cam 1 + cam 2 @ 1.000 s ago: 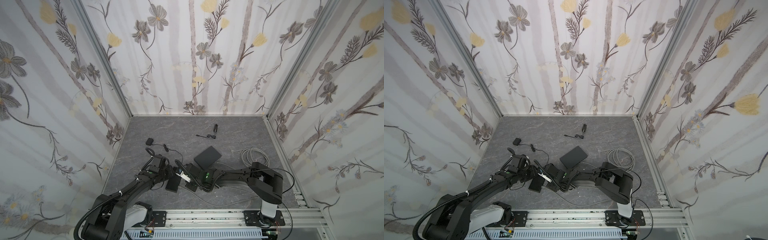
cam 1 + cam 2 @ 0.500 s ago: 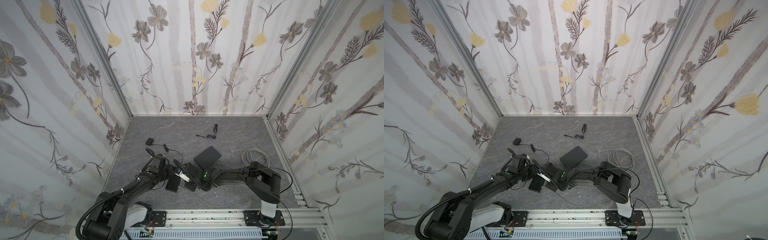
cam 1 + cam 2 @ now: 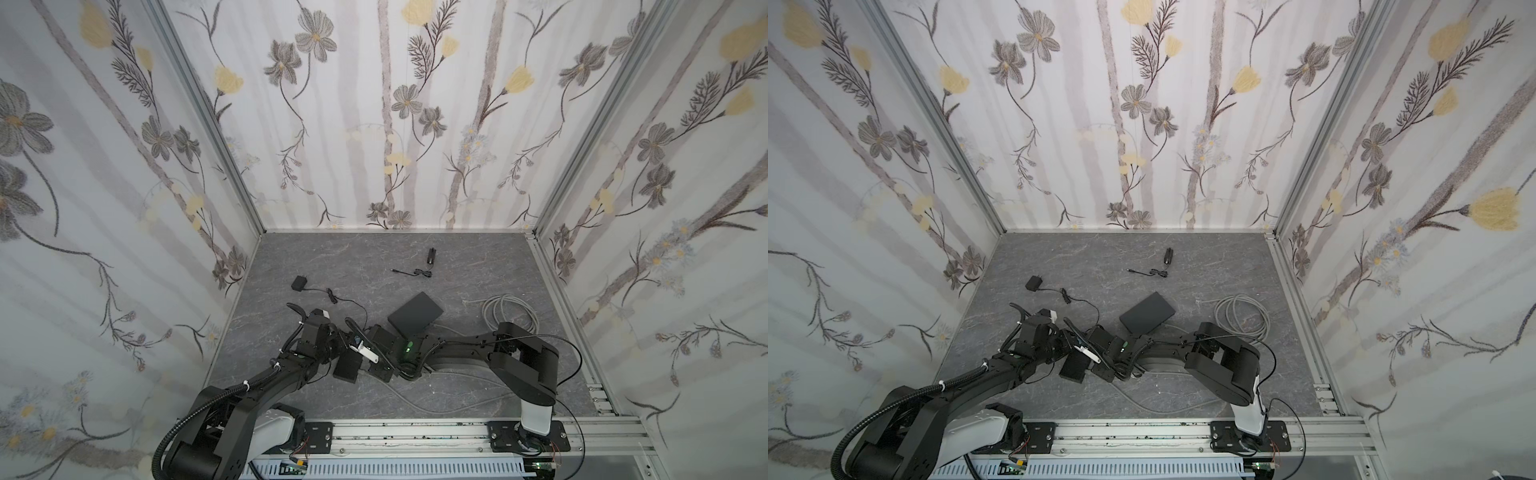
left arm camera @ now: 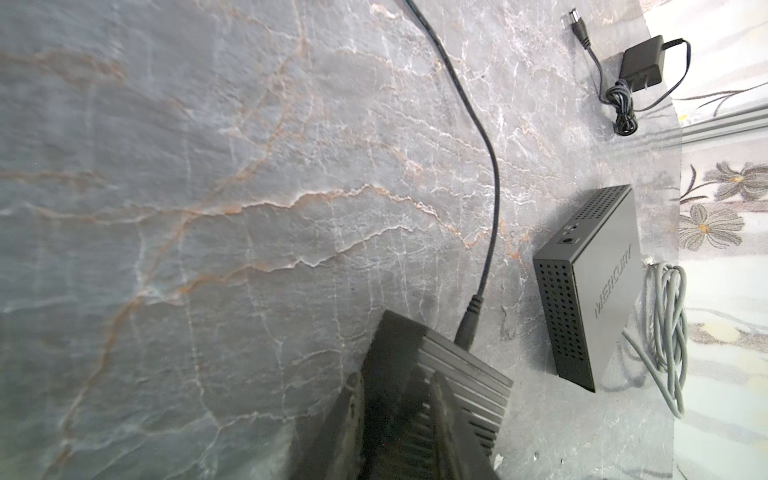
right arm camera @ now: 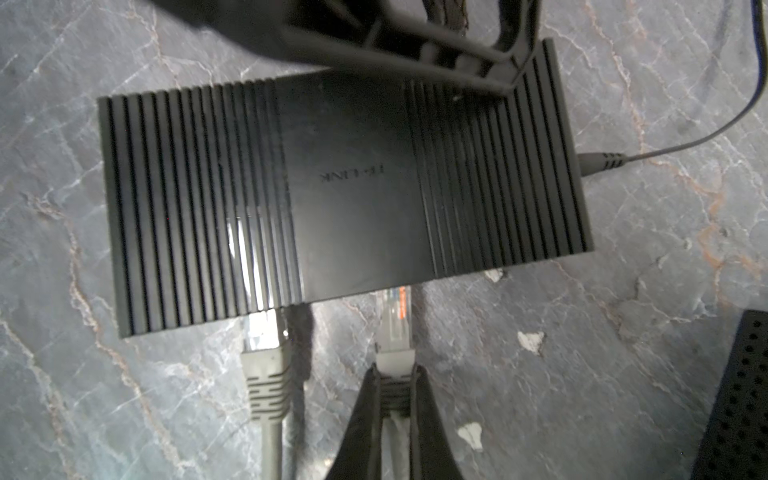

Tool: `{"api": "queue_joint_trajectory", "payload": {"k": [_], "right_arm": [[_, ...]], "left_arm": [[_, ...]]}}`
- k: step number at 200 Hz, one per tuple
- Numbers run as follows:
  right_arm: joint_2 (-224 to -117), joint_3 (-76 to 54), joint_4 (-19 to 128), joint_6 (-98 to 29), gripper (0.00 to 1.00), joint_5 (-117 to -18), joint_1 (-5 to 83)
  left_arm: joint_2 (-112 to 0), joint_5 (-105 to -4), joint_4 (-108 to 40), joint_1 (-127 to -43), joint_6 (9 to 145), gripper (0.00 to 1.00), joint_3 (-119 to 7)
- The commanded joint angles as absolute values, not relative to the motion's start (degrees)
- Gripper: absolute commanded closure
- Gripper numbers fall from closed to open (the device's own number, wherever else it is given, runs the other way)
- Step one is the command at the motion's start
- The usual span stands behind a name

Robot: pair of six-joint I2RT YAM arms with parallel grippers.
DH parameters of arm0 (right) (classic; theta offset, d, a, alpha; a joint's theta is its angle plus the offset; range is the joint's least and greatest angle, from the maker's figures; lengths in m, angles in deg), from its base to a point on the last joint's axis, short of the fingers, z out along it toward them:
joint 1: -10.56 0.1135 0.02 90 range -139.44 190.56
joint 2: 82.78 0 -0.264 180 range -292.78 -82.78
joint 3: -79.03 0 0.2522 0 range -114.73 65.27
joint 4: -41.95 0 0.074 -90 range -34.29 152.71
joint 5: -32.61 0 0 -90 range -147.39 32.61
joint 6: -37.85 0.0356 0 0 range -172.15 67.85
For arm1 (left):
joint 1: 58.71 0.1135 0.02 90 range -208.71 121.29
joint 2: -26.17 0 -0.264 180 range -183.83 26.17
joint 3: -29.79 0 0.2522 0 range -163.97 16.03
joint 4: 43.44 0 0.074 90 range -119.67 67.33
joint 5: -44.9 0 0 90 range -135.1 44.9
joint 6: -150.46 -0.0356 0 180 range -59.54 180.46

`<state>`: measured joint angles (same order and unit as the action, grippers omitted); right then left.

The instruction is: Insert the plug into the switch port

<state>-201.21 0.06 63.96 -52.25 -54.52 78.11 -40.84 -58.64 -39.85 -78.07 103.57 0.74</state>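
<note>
Plug [image 5: 395,320] is nosed up to the switch [image 5: 340,187] port edge beside a seated cable [image 5: 266,361], right jaws clamped on its boot, left jaws on the switch top (can't tell if pinching), so I'd push straight and level till it clicks.

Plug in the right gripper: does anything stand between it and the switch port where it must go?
Nothing visible does. The plug, held by the right gripper, has its tip at the switch edge. The other grey plug sits in a neighbouring port, beside it, not in its path.
</note>
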Motion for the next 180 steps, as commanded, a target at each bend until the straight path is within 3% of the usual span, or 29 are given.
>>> {"api": "queue_joint_trajectory", "payload": {"k": [1,74,180], "right_arm": [[-201.3,-0.8,59.8,-52.3,1.0,-56.8,78.0],[-199.9,-1.0,60.4,-52.9,1.0,-55.4,76.7],[-201.9,-4.4,60.4,-53.2,1.0,-56.6,77.1]], "left_arm": [[-41.0,-62.9,-31.6,-78.5,104.9,0.73,2.0],[-43.2,-63.8,-34.9,-78.5,105.5,0.65,4.1],[-43.4,-65.4,-39.5,-79.5,108.0,0.65,6.3]]}}
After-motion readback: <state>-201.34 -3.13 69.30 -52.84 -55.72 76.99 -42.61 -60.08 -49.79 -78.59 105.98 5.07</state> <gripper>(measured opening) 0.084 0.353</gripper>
